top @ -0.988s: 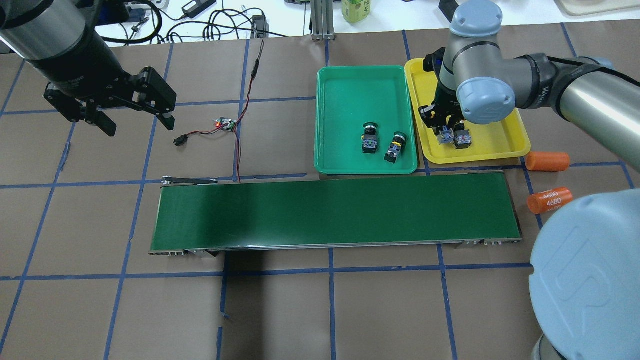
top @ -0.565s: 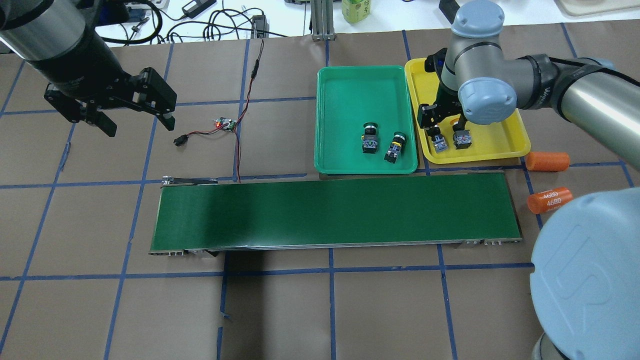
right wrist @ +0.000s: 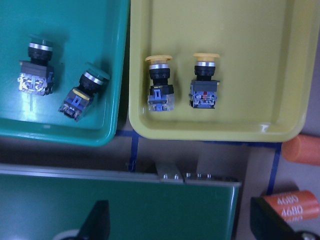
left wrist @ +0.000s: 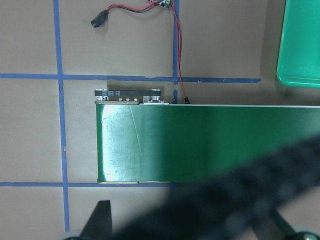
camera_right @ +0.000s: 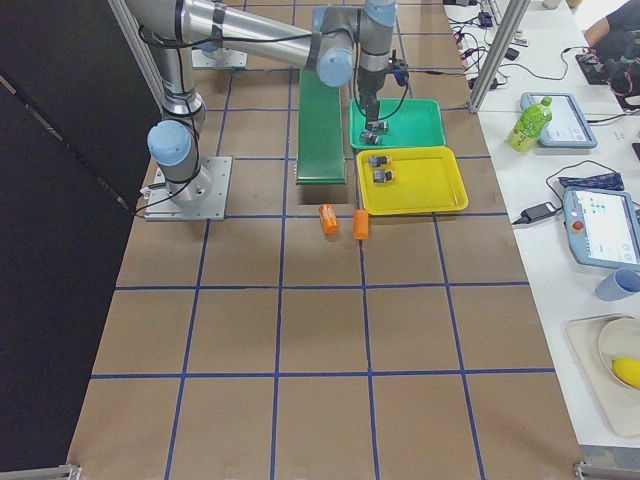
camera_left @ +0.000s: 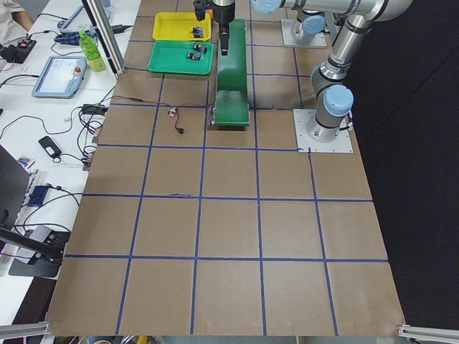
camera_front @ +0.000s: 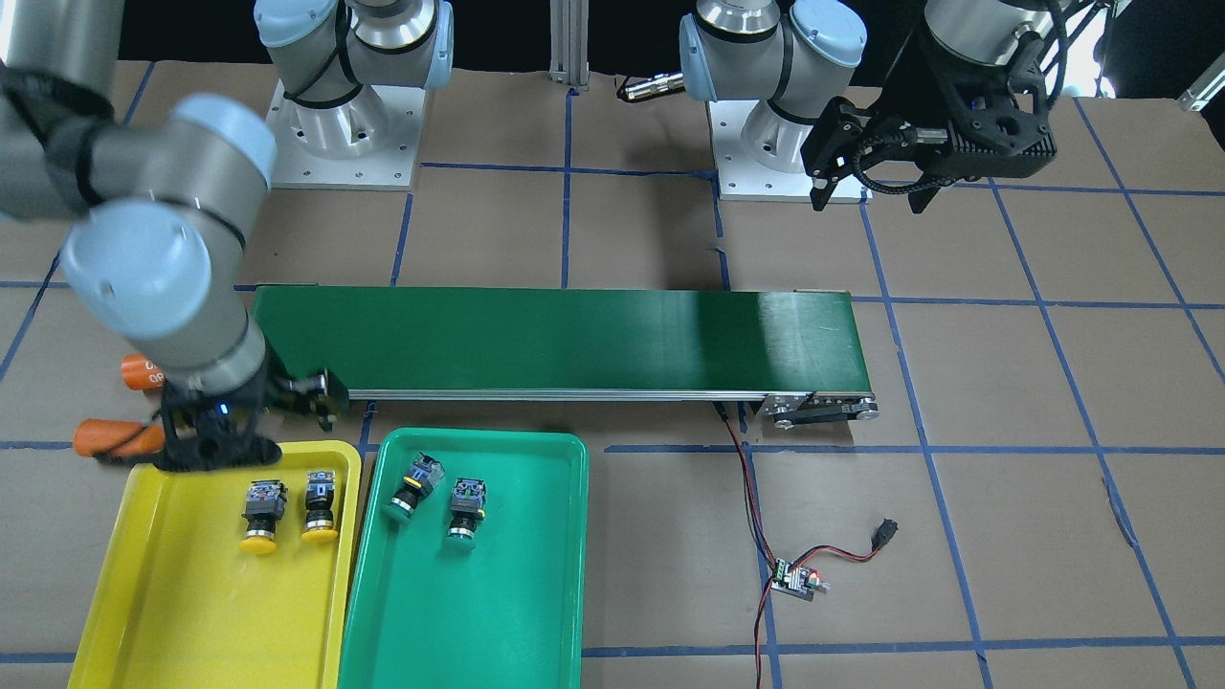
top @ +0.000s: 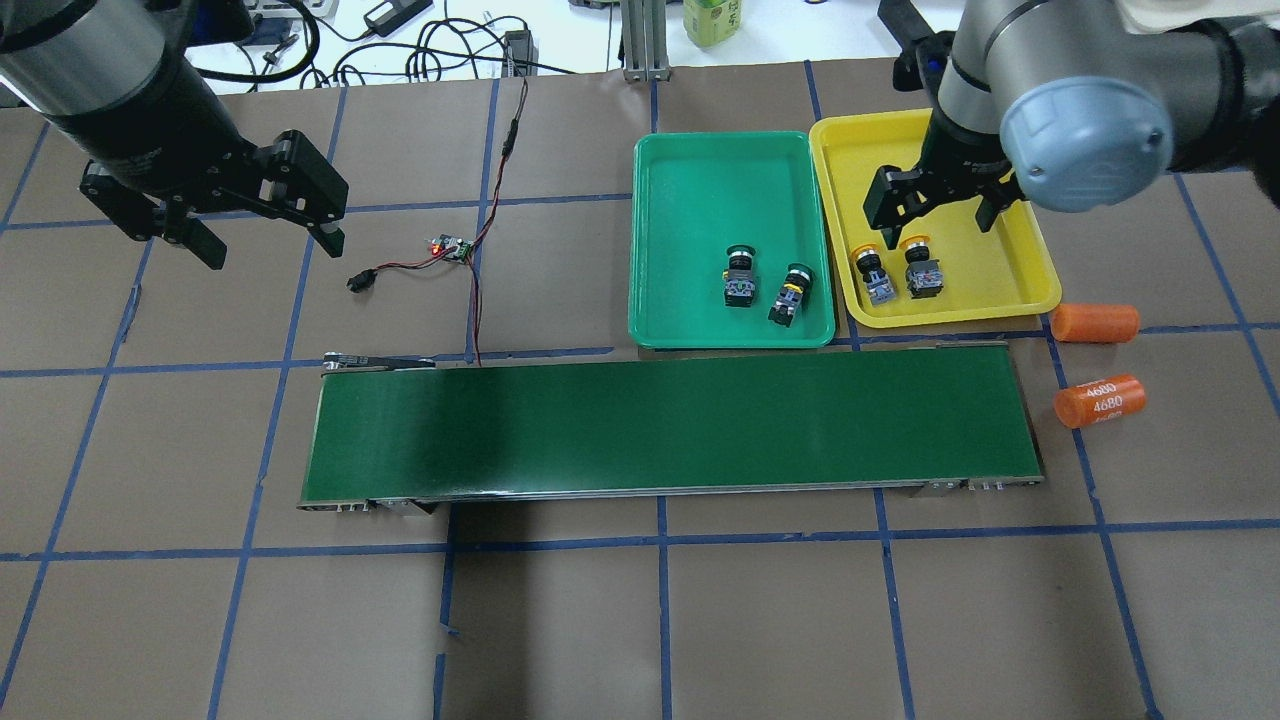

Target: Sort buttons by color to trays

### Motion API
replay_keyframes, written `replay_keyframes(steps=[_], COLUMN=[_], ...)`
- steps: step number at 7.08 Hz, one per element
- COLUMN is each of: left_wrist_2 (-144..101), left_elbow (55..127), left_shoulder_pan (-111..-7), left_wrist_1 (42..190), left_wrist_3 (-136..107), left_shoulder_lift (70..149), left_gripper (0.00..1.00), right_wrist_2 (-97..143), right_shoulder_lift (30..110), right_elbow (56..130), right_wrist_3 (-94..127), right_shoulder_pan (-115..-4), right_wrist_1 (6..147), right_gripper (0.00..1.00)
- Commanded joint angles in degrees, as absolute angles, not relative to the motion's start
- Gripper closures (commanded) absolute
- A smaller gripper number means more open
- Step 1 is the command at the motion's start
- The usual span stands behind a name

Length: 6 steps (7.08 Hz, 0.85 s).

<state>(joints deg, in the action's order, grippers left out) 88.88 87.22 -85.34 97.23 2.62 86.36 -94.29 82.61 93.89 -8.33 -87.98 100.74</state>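
Two yellow-capped push-button switches lie in the shallow yellow plastic tray. The right hand hangs above them, jaws wide, empty. The left hand is likewise spread and empty.

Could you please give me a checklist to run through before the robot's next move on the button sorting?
1. Both yellow buttons lie inside the yellow tray: ok.
2. Both green buttons lie inside the green tray: ok.
3. Right end effector is open and empty, above the yellow tray and clear of the buttons: ok.
4. Left end effector is open and empty, over the table away from both trays: ok.
5. No button is left on the conveyor belt: ok.
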Motion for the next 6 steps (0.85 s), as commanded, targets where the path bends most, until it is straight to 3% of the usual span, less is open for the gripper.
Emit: replay_keyframes(steps=[1,3,6], left_wrist_2=[89.9,90.1,90.1], left_elbow=[84.1,83.8,84.3], left_shoulder_pan=[-85.0,-85.1,-85.1], left_wrist_1=[98.0,98.3,97.6], left_wrist_3=[2.5,2.5,2.6], left_shoulder_lift=[87.3,87.8,87.8], left_gripper=[0.0,0.0,0.0], right_wrist_2=[-92.4,-89.2,-88.3], right_shoulder_lift=[92.7,100.3,98.3], right_elbow=[93.4,94.4,95.8], right_wrist_3=[-3.9,0.6,0.9], right_shoulder_pan=[-88.3,-88.3,-88.0], right_wrist_1=[86.9,81.8,81.8], right_gripper=[0.0,0.0,0.0])
